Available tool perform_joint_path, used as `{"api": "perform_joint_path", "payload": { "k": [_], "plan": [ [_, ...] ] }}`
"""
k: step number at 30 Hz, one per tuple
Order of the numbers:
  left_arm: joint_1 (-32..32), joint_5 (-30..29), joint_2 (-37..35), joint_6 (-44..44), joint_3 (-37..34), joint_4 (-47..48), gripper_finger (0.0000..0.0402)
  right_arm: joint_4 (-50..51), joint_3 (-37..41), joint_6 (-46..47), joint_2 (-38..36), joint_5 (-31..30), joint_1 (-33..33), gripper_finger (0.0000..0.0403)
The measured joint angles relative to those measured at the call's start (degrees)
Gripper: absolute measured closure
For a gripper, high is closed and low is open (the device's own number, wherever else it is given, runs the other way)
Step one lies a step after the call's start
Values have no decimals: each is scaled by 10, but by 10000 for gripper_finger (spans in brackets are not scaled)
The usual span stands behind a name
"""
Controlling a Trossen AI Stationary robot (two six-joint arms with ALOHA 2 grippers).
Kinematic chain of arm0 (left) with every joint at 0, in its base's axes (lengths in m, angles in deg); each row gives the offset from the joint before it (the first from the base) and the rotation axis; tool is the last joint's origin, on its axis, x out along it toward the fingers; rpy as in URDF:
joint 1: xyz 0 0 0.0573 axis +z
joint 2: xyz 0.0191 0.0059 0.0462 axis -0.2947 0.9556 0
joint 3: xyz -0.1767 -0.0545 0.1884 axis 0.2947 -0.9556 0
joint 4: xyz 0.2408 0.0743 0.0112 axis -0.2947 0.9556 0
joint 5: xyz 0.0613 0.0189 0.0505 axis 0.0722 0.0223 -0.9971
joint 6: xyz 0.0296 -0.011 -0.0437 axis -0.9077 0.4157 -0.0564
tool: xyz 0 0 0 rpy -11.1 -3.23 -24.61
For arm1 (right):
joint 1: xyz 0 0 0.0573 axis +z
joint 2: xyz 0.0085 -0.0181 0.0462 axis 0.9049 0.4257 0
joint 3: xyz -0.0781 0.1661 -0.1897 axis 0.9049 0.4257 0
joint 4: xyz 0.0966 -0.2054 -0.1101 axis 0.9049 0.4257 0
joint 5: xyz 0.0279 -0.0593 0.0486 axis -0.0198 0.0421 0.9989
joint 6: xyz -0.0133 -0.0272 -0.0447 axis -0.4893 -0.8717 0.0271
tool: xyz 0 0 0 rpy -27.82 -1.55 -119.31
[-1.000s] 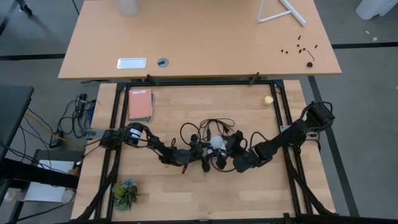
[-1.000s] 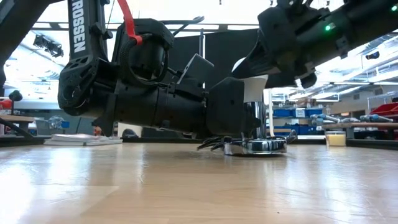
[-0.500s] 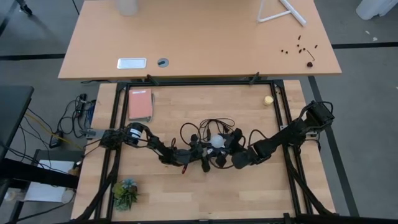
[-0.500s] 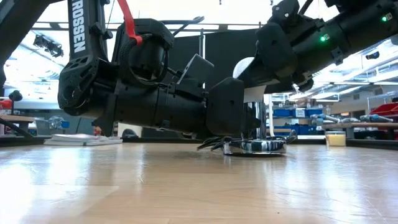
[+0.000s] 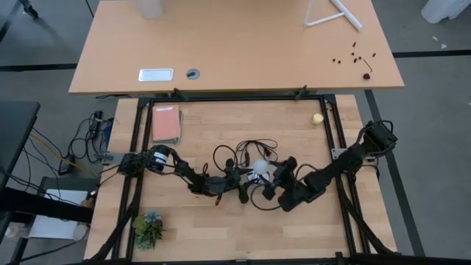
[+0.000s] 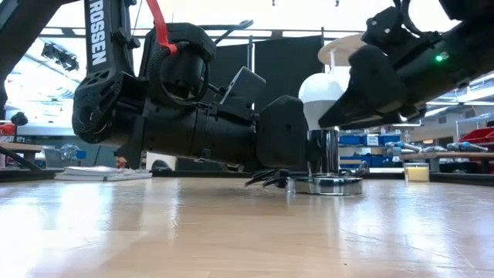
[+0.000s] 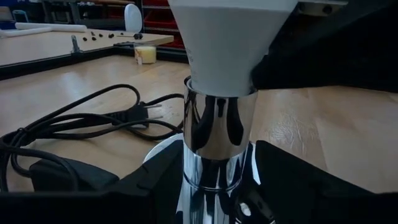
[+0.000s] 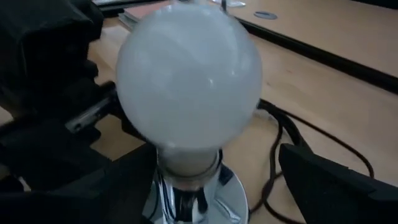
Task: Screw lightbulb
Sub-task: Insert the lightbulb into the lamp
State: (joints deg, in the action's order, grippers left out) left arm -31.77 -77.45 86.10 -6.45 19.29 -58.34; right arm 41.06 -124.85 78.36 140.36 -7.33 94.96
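Observation:
The white lightbulb (image 8: 189, 81) stands upright with its base in the silver socket's chrome tube (image 7: 217, 130). The socket's disc (image 6: 328, 185) rests on the wooden table. The bulb also shows in the high view (image 5: 259, 171) and the low view (image 6: 320, 89). My left gripper (image 5: 247, 179) lies low at the socket from the table's left and is shut on the tube. My right gripper (image 5: 278, 179) is open beside the bulb's globe on its right. In its wrist view its fingers (image 8: 336, 180) stand wide on either side of the bulb, clear of it. My left gripper pinches the socket's chrome tube (image 7: 199, 168) low down, just above the disc, between its two fingers (image 7: 134, 186). The fingers come in level from the table's left. The socket stands upright with its disc on the table.
The socket's black cord (image 5: 246, 151) loops on the table behind the bulb. A small yellow candle (image 5: 317, 118) lies at the far right, a pink book (image 5: 166, 123) at the far left and a small plant (image 5: 147, 228) at the near left.
My right gripper has drawn back from the bulb toward the table's right and near edges. The bulb's globe, covered by it before, now shows whole and upright in the socket. The socket has shifted slightly toward the right.

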Motion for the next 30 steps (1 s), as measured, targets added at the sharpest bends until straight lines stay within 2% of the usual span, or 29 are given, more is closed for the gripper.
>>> {"api": "perform_joint_path", "payload": {
  "k": [3,10,15,22,30],
  "plan": [
    [0,0,0,0,0,0,200,9,0,20,0,1,8,56],
    [0,5,0,-28,0,14,196,-16,0,-8,0,3,24,56],
    [0,8,0,-29,0,14,177,-17,0,-8,0,36,24,56],
    [18,87,0,-48,0,16,157,-27,0,-22,0,72,24,56],
    [46,139,0,-82,0,14,157,-42,0,-35,0,92,25,56]
  ]
}}
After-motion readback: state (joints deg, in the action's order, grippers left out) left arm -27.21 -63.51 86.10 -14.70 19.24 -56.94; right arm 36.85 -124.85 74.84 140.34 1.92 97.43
